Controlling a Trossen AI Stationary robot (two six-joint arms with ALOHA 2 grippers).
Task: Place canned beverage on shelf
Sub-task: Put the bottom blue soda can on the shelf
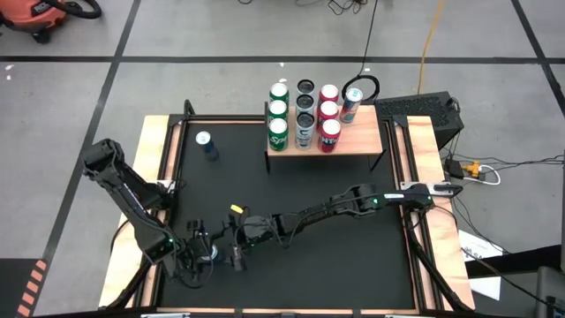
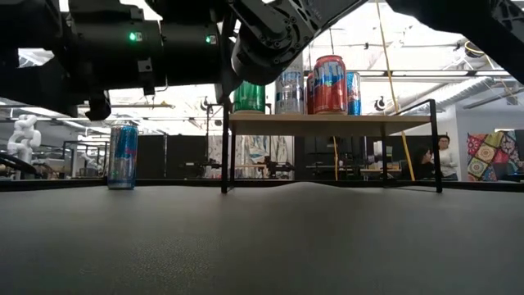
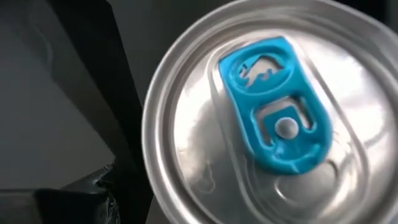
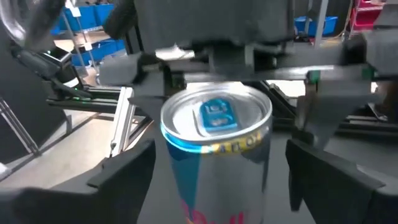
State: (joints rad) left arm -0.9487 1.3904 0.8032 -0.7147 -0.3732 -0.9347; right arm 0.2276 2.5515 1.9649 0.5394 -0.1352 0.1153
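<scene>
A silver-topped can (image 4: pixel 214 143) with a blue pull tab (image 3: pixel 273 118) sits near the mat's front left, in my left gripper (image 1: pixel 207 254), which hangs over it. My right gripper (image 4: pixel 219 149) reaches in level from the table's right. It is open, with one finger on each side of the can and a gap on both sides. In the high view the can is mostly hidden under the grippers. The shelf (image 1: pixel 353 146) stands at the far edge and carries several upright cans (image 1: pixel 305 115). My left gripper comes at the can steeply from above, with the can's upper end between its fingers. One finger (image 3: pixel 93 193) lies beside the rim (image 3: pixel 149 155); the can top hides the other. I cannot tell whether the can's bottom rests on the mat.
A blue and silver can (image 1: pixel 206 144) stands alone on the black mat (image 1: pixel 291 274) at the far left. The shelf's right part (image 2: pixel 393 124) is bare wood. A dark box and cables (image 1: pixel 424 110) lie beyond the table's right rear. A person (image 2: pixel 444 156) stands far off in the room.
</scene>
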